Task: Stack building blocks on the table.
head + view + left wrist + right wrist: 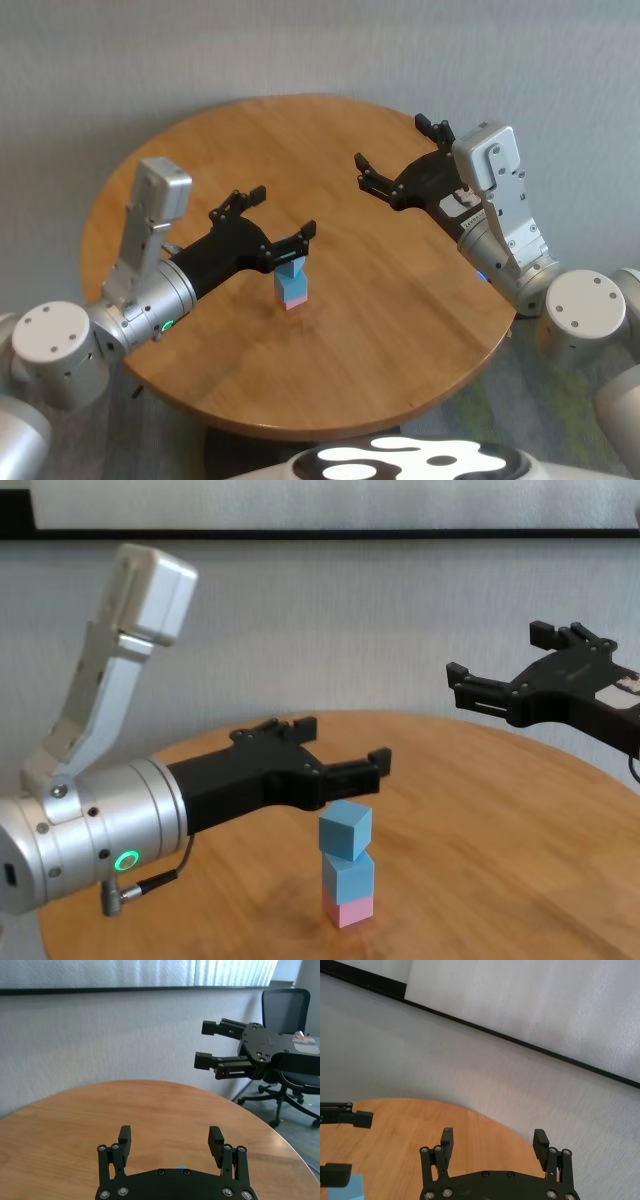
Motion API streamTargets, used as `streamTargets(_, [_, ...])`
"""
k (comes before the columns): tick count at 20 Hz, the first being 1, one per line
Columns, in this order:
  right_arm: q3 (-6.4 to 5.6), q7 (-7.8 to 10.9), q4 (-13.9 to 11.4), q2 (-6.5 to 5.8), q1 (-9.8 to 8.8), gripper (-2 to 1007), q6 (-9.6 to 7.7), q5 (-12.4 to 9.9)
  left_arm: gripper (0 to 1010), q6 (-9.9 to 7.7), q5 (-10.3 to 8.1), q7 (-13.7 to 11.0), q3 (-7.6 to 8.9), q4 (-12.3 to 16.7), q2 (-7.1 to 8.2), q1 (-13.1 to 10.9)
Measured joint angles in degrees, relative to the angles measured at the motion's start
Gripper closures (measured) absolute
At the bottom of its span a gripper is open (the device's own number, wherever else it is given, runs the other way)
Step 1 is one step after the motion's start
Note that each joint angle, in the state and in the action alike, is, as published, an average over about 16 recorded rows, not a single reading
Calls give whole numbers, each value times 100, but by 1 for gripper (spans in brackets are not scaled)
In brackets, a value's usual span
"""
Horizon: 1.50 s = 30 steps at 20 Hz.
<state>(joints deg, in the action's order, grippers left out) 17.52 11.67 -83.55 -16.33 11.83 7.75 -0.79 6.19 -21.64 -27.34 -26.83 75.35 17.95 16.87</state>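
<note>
Blocks (346, 872) stacked three high on table (520, 880): pink bottom, two blue above. Left gripper (335, 748) fingers spread, above top cube, not touching. Right gripper (495, 670) fingers spread, well apart.

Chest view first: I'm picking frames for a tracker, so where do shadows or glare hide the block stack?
Chest view: the stack is evenly lit, its soft shadow falling on the table under the open left gripper. Head view: mild sheen on the tabletop, no glare on the blocks. Left wrist view: only a blue sliver shows.
</note>
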Motion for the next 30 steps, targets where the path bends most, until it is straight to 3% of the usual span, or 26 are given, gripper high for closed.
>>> streamTargets(7, [-109,101,-190,17,-130,0,168,-59,10,741,0,203,304,-22,-174,-243])
streamTargets(14, [-267,381,-544,6,-358,0,146,-348,10,1111,24,425,573,-75,-340,-398])
streamTargets(20, [-327,669,-865,-107,-544,0,-142,-679,10,1115,136,587,728,-22,-378,-471])
streamTargets(25, [-291,770,-1077,-241,-652,0,-452,-808,10,886,313,671,772,109,-326,-480])
streamTargets(30, [-205,752,-1246,-337,-731,0,-705,-790,10,605,478,751,813,248,-282,-492])
